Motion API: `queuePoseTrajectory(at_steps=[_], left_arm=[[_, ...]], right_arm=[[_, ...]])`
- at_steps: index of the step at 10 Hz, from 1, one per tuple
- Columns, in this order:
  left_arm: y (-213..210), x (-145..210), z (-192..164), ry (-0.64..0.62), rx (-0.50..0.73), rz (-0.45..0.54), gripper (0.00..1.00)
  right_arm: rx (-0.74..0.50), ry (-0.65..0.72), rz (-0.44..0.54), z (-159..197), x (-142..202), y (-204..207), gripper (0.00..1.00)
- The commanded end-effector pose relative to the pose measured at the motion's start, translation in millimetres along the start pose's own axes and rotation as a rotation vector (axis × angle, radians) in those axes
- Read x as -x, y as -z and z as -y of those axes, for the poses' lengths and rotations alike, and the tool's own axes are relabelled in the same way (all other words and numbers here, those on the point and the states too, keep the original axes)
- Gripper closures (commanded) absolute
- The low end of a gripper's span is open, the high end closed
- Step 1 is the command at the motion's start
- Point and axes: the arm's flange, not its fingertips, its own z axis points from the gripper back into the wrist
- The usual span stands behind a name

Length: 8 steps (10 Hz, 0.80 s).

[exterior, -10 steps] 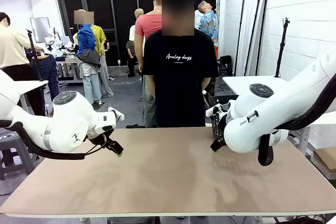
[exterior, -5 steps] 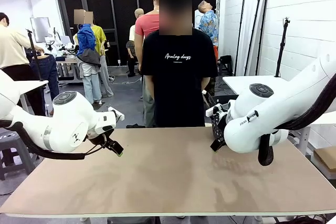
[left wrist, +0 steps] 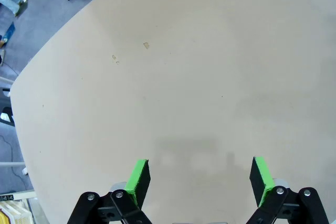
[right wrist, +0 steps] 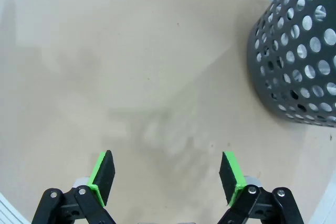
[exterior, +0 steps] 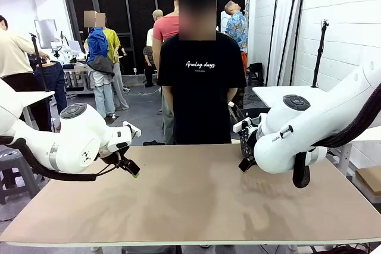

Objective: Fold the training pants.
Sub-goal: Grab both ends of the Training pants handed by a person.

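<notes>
Only the person (exterior: 201, 87) has moved since a second ago, shifting a touch toward the left of the frame. Both arms stay where they were.

In the front view, the left arm comes in from the left edge. The left gripper (exterior: 132, 169) hangs low over the left part of the tan table (exterior: 190, 206), pointing down and toward the middle. The left wrist view shows this gripper (left wrist: 201, 174) with its green pads (left wrist: 138, 179) spread wide apart, nothing between them and bare tabletop (left wrist: 184, 77) beneath. A few small marks dot the board in the upper left of that view.

At the centre of the front view, the person stands just behind the table's far edge in a black T-shirt with white print.

On the right, the right arm bends in from the right edge. The right gripper (exterior: 244, 163) sits low by the far right part of the table, largely hidden behind the arm's own joint. In the right wrist view this gripper (right wrist: 167, 177) is also spread wide and holds nothing. It hangs above the shadowed tabletop (right wrist: 79, 51). A dark perforated plastic basket (right wrist: 294, 61) stands on the table in the upper right of that view, apart from the fingers.

Where the training pants lie cannot be told from these views.
</notes>
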Motion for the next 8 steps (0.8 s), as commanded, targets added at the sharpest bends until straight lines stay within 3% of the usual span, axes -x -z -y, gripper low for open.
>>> queuePoseTrajectory(at_steps=[1,4,8], left_arm=[[0,0,-1,-0.002,0.000,0.000,0.00],[0,0,0,0.000,0.000,0.000,0.00],[-68,-27,-3,-0.048,0.007,-0.056,0.00]], right_arm=[[0.000,0.001,0.000,0,0,0,0.00],[0.000,0.000,0.000,0,0,0,0.00],[-0.057,-0.011,-0.014,11,-24,-67,0.00]])
